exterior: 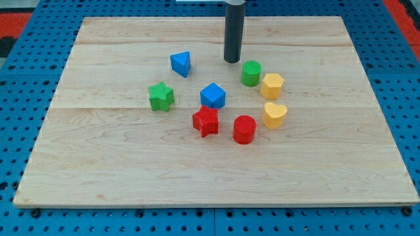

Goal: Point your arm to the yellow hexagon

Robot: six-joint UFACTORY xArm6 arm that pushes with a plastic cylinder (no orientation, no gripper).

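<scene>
Nearest the view's bottom, the wooden board [131,177] shows bare planks, lying on a blue pegboard [26,219]. Moving up, a red cylinder [245,129] stands just beside a red star [206,120] to its left, the two close but apart. A yellow heart [274,114] sits just right of the red cylinder. Further up, a blue block [212,96], roughly hexagonal, lies just above the red star, and a green star [161,96] rests well to the left of it. The yellow hexagon [272,86] stands directly above the yellow heart, at the right end of the cluster, with a green cylinder [251,73] touching or nearly touching its upper left side. A blue triangle [181,63] lies apart at the upper left. Farthest back, my tip [231,61] rests on the board just left of and above the green cylinder, near the yellow hexagon but not touching it. The arm carries no claw, only the dark rod, so there is nothing to open or close.
</scene>
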